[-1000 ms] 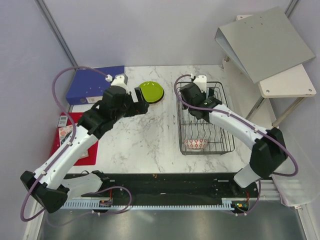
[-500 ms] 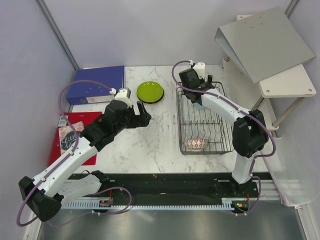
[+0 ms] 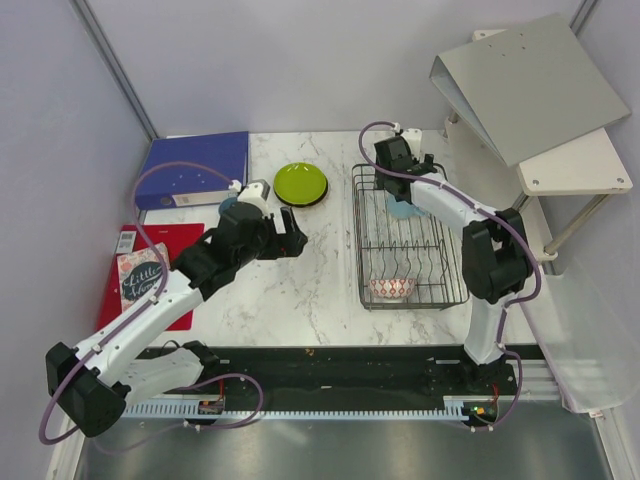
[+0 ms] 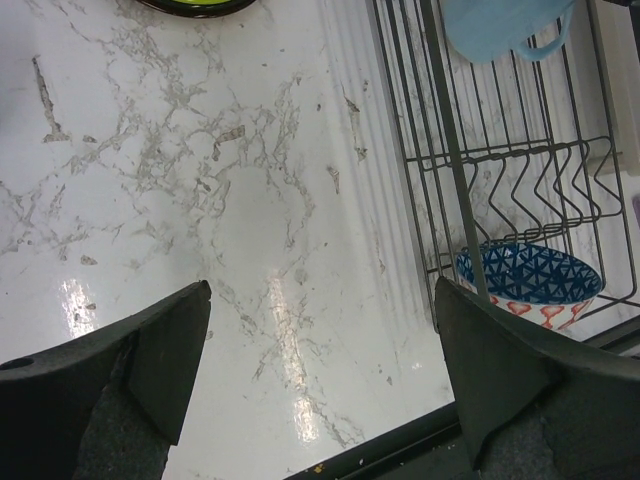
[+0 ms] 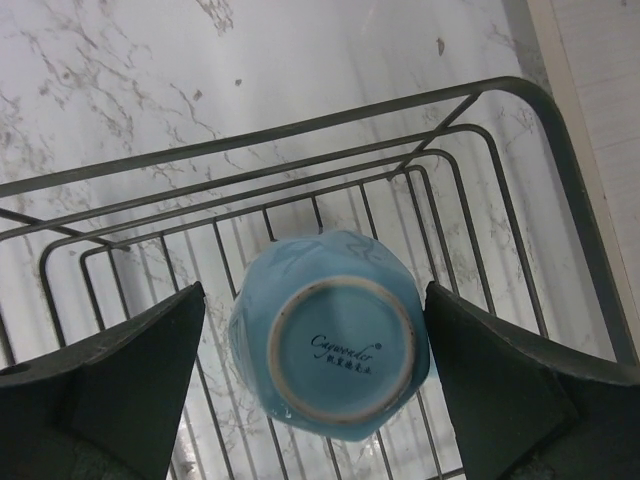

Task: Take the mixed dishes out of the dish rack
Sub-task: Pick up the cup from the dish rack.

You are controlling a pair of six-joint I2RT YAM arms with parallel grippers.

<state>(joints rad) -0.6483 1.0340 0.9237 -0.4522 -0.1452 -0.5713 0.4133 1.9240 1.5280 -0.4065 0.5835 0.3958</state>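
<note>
Beneath right fingers (image 5: 110, 390), blue cup (image 5: 335, 345)

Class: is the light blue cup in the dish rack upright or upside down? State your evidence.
Upside down: the light blue cup shows its foot ring and printed base mark upward, inside the dish rack.

Lime green plate (image 3: 301, 184), light blue cup (image 5: 330, 345), black rack (image 3: 358, 240); bowl (image 4: 528, 283) blue-patterned inside, red-and-white outside; table (image 3: 300, 280) white, grey-veined.

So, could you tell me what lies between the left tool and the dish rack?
Only bare marble tabletop lies between the left tool and the dish rack; both the top view and the left wrist view show it.
</note>
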